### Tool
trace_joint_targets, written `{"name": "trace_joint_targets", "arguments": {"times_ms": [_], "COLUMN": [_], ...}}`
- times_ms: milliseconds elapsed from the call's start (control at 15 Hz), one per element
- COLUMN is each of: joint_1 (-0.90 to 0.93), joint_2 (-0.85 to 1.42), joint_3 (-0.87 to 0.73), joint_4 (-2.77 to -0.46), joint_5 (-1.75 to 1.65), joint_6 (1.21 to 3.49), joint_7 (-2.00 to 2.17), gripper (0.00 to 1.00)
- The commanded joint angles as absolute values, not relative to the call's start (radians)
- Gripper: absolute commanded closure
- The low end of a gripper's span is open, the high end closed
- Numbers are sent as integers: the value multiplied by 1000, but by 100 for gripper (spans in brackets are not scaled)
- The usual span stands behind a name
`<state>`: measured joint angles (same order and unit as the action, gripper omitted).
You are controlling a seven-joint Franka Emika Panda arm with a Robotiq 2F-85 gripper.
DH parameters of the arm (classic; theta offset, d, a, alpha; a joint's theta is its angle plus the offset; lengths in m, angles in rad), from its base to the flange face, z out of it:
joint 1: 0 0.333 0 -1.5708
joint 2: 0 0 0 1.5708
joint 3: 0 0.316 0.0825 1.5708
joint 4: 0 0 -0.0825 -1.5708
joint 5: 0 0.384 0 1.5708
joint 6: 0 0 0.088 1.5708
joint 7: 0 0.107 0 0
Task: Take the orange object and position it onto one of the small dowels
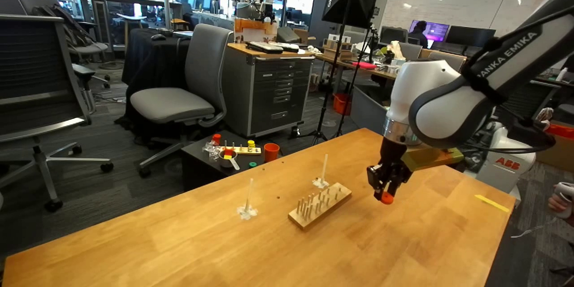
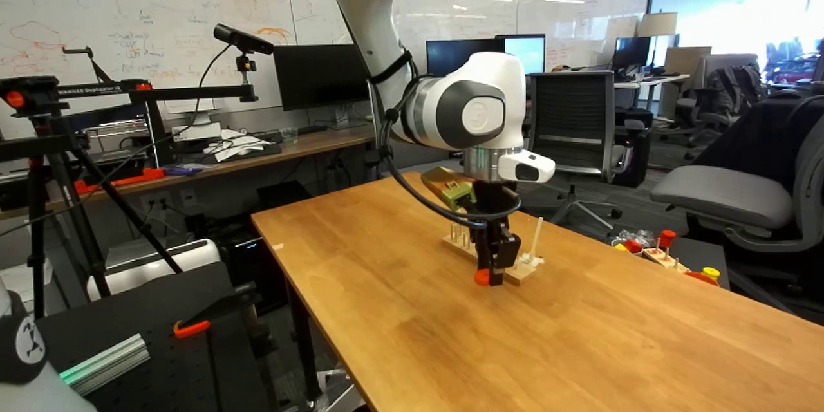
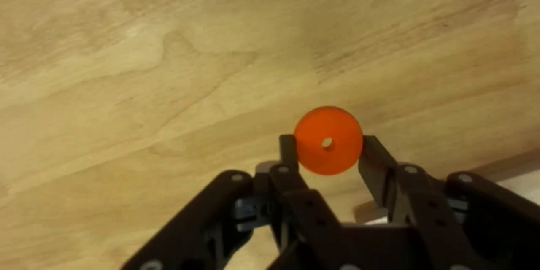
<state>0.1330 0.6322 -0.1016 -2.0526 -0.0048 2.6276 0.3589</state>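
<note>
Gripper partly closed, disc pinched edge to edge between its fingertips, disc held over table, near base but apart from it, dowels standing upright on base.

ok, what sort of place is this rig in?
Most likely a robotics lab: a Franka arm, an ABB-marked white machine and, in an exterior view, a whiteboard with marker scribbles point that way.
</note>
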Motion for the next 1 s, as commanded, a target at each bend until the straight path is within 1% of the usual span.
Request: {"name": "trace_joint_targets", "arguments": {"times_ms": [0, 467, 933], "joint_1": [151, 177, 168], "joint_2": [620, 688, 776], "joint_3": [-97, -76, -55], "joint_4": [-1988, -1826, -1726], "joint_5": [-5, -2, 19], "joint_6": [2598, 2560, 2548], "joint_7": [365, 370, 358], "gripper": [83, 83, 83]}}
